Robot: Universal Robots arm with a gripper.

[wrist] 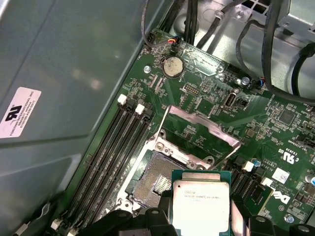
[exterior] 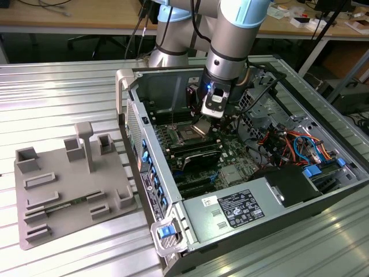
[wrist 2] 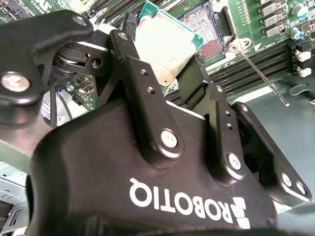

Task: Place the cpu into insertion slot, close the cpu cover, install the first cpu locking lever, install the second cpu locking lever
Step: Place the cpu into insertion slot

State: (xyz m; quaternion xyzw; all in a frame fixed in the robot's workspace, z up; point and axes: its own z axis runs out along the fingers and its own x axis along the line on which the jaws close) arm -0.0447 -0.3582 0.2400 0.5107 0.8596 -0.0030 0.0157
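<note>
My gripper (exterior: 203,123) hangs inside the open computer case, shut on the cpu (exterior: 201,128), a flat silvery square chip held by its edges. In the second wrist view the cpu (wrist 2: 165,46) sits tilted between the black fingers (wrist 2: 129,54). It hovers just above and beside the insertion slot (wrist: 153,179), whose dark pin field lies bare. The cpu (wrist: 201,204) overlaps one edge of that socket. Behind the socket the cpu cover (wrist: 202,123) stands swung up. A thin locking lever (wrist 2: 258,73) sticks out free beside the insertion slot (wrist 2: 206,27).
Long black memory slots (wrist: 113,157) flank the socket on the green motherboard (exterior: 233,158). The case's side wall (wrist: 64,73) rises close by. Cable bundles (exterior: 288,144) and a power supply (exterior: 230,208) fill the case's other end. A grey fixture tray (exterior: 69,184) lies at the exterior view's left.
</note>
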